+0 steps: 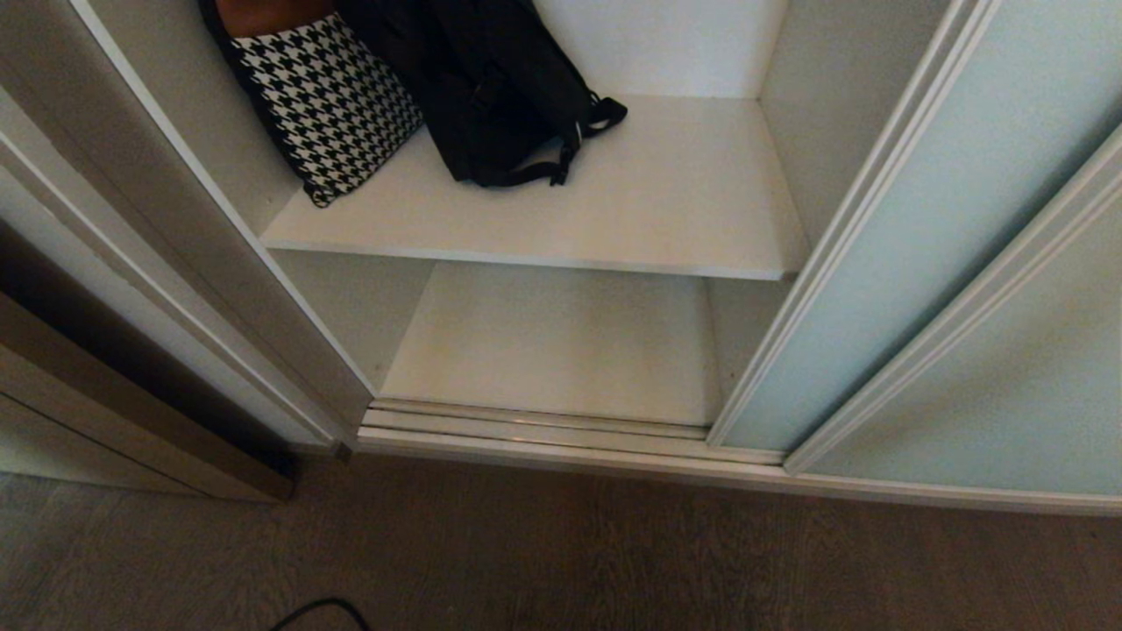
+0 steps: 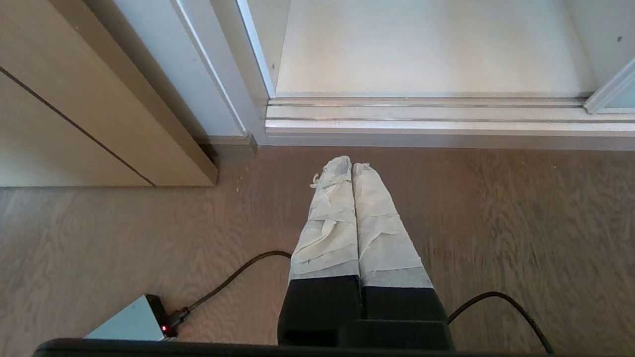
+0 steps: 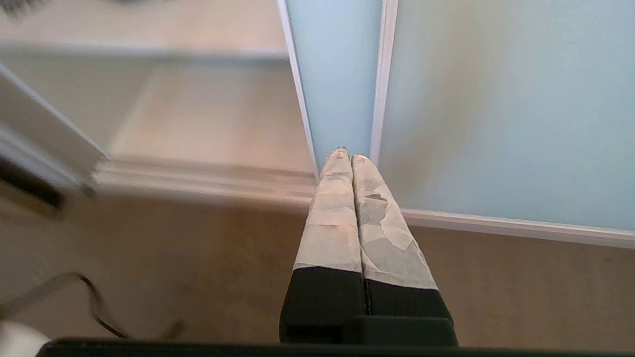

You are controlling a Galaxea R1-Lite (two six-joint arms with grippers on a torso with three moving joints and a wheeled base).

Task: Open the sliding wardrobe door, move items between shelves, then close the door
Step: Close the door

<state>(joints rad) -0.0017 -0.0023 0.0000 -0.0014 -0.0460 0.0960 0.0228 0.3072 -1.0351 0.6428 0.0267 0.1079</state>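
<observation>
Right claw point(image 3: 351, 157): closed, empty, near door point(image 3: 337, 74).
Left claw point(image 2: 351, 166): closed above floor point(image 2: 496, 208); bag point(image 1: 491, 88) on upper shelf point(image 1: 666, 202).

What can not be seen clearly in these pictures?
- Checked bag, head view: top cut off by the picture's edge.
- Black bag, head view: upper part cut off the same way.
- Upper shelf, right wrist view: blurred, so what lies on it cannot be told.
- Both claws: absent from the head view, shown only in their wrist views.
</observation>
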